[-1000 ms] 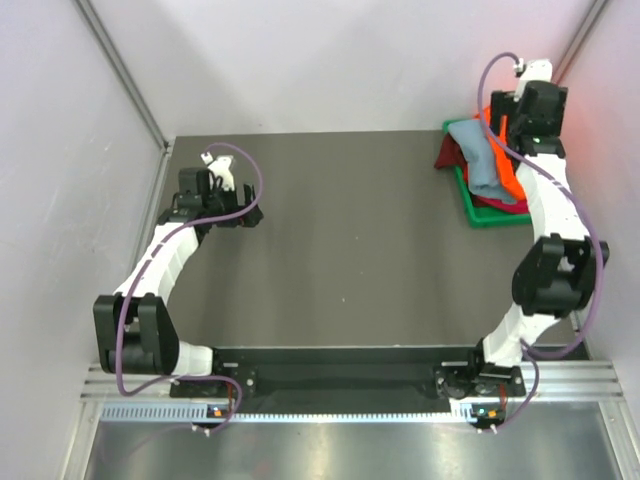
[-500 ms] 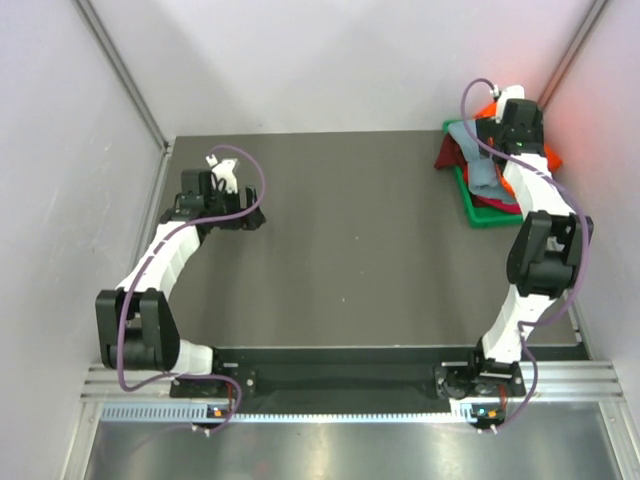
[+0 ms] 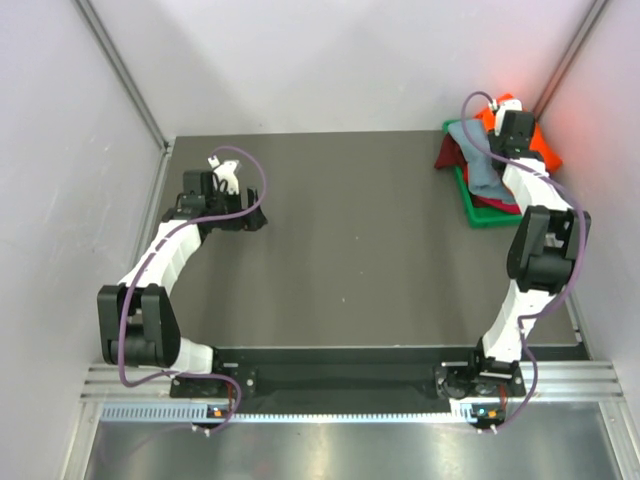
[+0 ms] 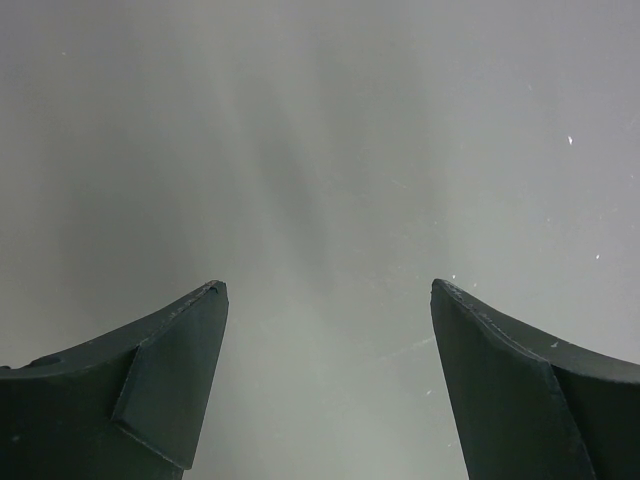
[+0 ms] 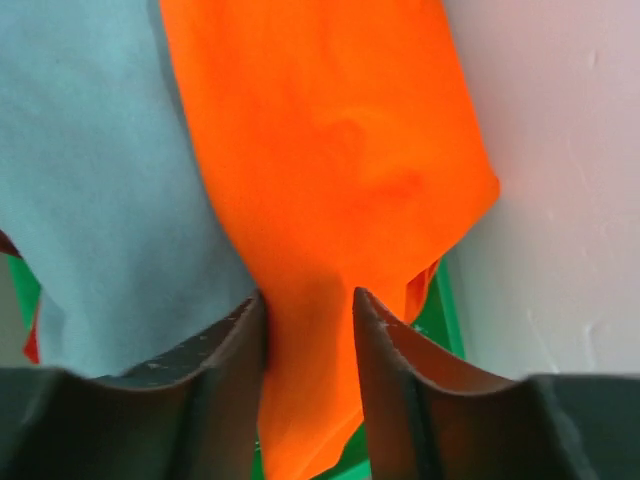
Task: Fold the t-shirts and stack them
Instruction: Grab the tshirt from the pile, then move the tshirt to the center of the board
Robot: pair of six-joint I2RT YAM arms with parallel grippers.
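Your right hand (image 5: 308,300) is closed to a narrow gap on the orange t-shirt (image 5: 330,150), likely to lift it for folding. Your left hand (image 4: 330,290) hangs wide open and empty above the worktop (image 4: 320,120).

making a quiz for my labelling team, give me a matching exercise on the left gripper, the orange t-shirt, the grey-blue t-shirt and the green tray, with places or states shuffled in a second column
1 left gripper
2 orange t-shirt
3 grey-blue t-shirt
4 green tray

a under the heaped shirts, far right corner
b pinched between the fingers of the right gripper
c open over bare table
d beside the orange cloth, outside the fingers

Pairs: 1-c, 2-b, 3-d, 4-a
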